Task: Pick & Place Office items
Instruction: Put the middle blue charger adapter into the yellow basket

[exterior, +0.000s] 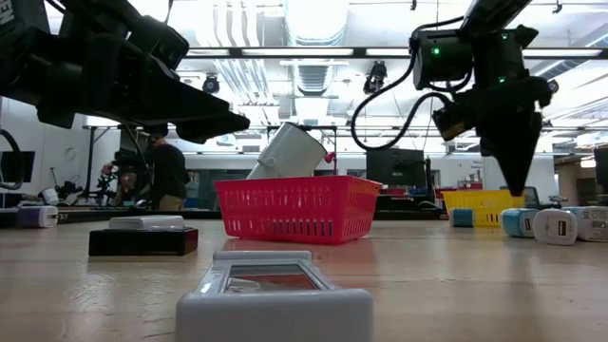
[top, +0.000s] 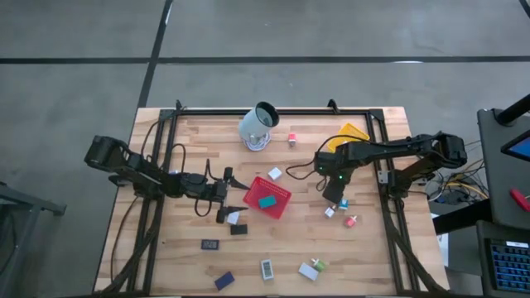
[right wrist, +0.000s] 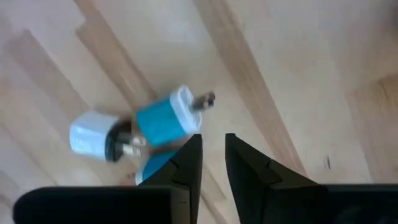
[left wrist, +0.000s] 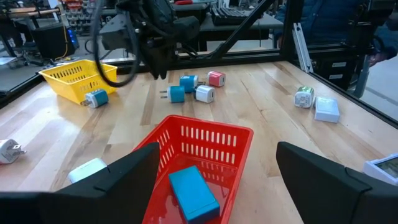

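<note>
High view: left gripper (top: 233, 201) spread wide beside the red mesh plastic tray (top: 267, 197), holding nothing; flat teal rectangular block (top: 267, 201) lying inside that tray. Right gripper (top: 334, 199) slightly open and empty, poised over a cluster of small teal and white plug-shaped chargers (top: 336, 208). Other office items scattered over the near half of the table: black flat rectangles, a dark blue block, a white-and-green piece. Risk, as a judgement: with fingers barely open above the cluster, any descent would shove the plugs apart rather than take one.

Low view: tapered right fingertips hanging point-down well above the boards, near the yellow mesh plastic tray (exterior: 480, 204). Large pale grey-white cup (exterior: 288, 152) tipped behind the red tray. Could snag a tray rim on a low sweep.

Left wrist view: wide fingers framing the red tray, teal block inside. Could nudge the light tray if advanced.

Right wrist view: slightly parted tips just beside a teal plug with metal prongs; neighbours touching, so a double pick or a roll seems likely.

Surface: pale butcher-block wooden table (top: 182, 257), smooth, in a dark metal frame. Room: workshop with bright ceiling lights, benches, a person standing far back.
</note>
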`<action>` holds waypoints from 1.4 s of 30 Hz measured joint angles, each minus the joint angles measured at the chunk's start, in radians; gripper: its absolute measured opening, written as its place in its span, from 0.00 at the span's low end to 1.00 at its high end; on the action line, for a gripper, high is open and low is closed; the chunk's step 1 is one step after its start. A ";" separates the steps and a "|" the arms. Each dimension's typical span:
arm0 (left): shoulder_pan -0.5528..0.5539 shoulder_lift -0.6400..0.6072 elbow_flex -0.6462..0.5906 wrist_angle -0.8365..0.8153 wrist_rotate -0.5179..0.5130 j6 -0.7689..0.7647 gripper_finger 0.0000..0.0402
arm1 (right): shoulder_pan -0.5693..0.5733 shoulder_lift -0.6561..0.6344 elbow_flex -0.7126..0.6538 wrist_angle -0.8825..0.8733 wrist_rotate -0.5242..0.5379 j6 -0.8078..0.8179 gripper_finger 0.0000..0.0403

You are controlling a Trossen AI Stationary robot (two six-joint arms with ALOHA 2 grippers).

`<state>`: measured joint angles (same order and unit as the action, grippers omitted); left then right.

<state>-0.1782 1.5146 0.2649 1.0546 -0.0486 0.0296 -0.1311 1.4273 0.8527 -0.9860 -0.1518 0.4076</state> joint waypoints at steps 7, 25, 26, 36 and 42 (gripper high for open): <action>0.000 0.000 0.000 0.000 0.000 0.003 0.82 | 0.000 0.000 0.039 -0.032 -0.041 0.035 0.12; 0.000 0.000 0.000 0.000 0.009 0.023 0.82 | 0.036 -0.001 0.045 -0.018 -0.118 0.297 0.60; 0.000 0.000 0.000 0.000 0.011 0.023 0.82 | 0.046 0.000 0.044 -0.016 -0.115 0.318 0.63; -0.001 0.000 0.000 0.001 0.012 0.024 0.82 | 0.112 0.001 -0.009 0.128 0.004 0.526 0.75; -0.002 0.000 0.000 0.007 0.015 0.021 0.82 | 0.154 0.001 -0.029 0.130 0.050 0.600 0.75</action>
<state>-0.1798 1.5146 0.2649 1.0615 -0.0340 0.0504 0.0228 1.4284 0.8241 -0.8563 -0.1016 1.0072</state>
